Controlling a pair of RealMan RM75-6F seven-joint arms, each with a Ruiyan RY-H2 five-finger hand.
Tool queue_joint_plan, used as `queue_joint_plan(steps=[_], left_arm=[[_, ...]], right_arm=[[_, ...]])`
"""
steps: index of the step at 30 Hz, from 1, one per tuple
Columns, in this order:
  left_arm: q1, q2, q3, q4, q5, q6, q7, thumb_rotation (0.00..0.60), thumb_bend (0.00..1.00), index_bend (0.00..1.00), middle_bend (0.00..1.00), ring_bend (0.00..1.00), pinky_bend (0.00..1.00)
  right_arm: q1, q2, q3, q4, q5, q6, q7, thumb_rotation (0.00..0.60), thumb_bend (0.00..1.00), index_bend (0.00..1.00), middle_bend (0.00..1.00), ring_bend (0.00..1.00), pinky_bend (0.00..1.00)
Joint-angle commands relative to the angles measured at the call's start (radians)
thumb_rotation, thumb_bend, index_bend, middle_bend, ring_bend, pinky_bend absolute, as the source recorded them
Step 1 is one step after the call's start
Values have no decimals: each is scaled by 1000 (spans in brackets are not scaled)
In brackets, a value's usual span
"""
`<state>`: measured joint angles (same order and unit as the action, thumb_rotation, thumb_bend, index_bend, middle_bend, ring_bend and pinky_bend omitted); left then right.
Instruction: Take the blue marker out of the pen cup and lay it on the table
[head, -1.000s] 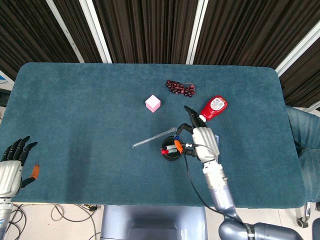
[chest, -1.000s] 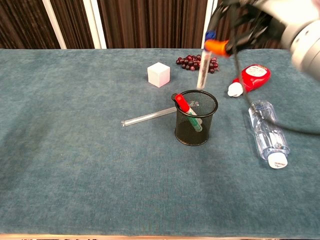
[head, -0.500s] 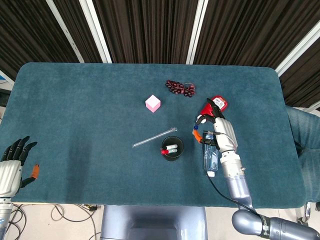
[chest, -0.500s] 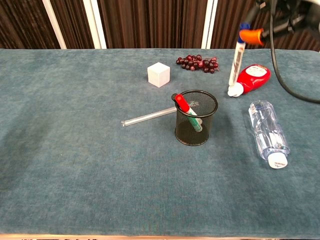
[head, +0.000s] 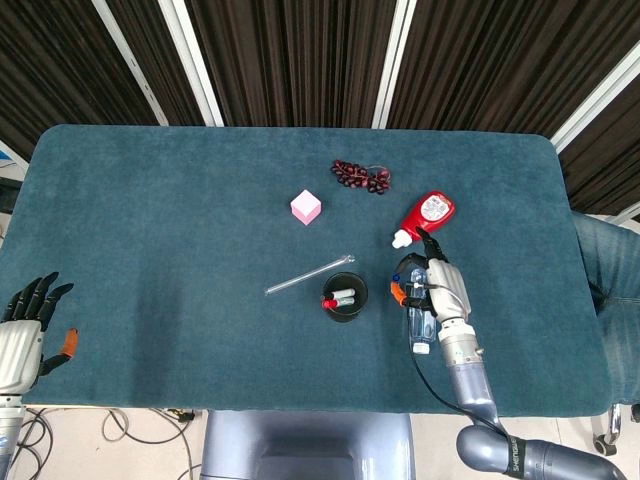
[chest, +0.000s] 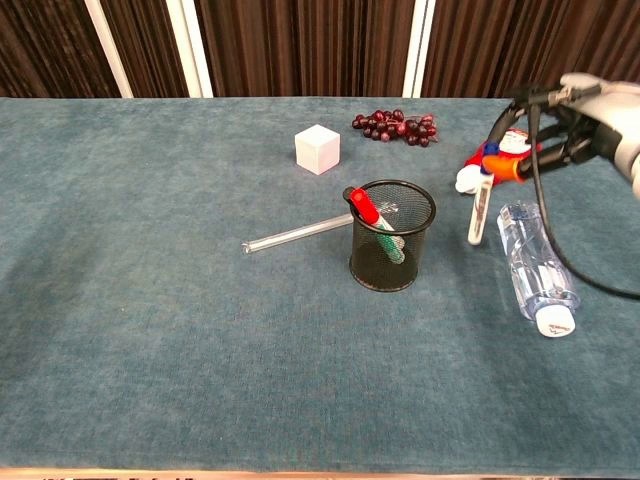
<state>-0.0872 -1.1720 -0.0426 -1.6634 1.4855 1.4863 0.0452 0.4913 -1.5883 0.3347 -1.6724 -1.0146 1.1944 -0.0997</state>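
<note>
Already clear of the pen cup (chest: 393, 247), the blue marker (chest: 479, 209) hangs near-upright from the right hand (chest: 590, 130), pinched at its capped top, tip pointing down toward the table (chest: 150, 300) beside the clear bottle (chest: 535, 265), toward the right edge. The left hand (head: 22, 335) idles spread and empty at the near left corner.

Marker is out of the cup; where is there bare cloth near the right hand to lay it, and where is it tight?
The right hand holds the blue marker upright between the pen cup and the clear bottle. That strip is bare but narrow. Behind, the red bottle and grapes crowd it. The cloth in front of the cup, toward the near table edge, is broad and bare.
</note>
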Motion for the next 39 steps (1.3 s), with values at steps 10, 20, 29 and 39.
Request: queue_joint_plan(steps=[10, 20, 29, 39], left_arm=[[0, 1, 0, -2, -4, -3, 0, 600, 438, 157, 32, 37, 111], [1, 2, 0, -7, -9, -6, -1, 600, 438, 157, 32, 37, 112], [1, 3, 0, -11, -14, -9, 0, 600, 438, 157, 33, 37, 112], [2, 2, -1, -9, -11, -4, 5, 600, 438, 157, 32, 37, 112]], right_arm=[[-16, -14, -25, 30, 16, 1, 14, 600, 394, 327, 0, 0, 167], [-36, 33, -9, -17, 2, 17, 45, 600, 326, 69, 0, 0, 167], [-34, 126, 28, -72, 35, 17, -2, 600, 319, 67, 0, 0, 167], [-92, 235, -54, -105, -129, 99, -48, 600, 288, 36, 0, 0, 167]])
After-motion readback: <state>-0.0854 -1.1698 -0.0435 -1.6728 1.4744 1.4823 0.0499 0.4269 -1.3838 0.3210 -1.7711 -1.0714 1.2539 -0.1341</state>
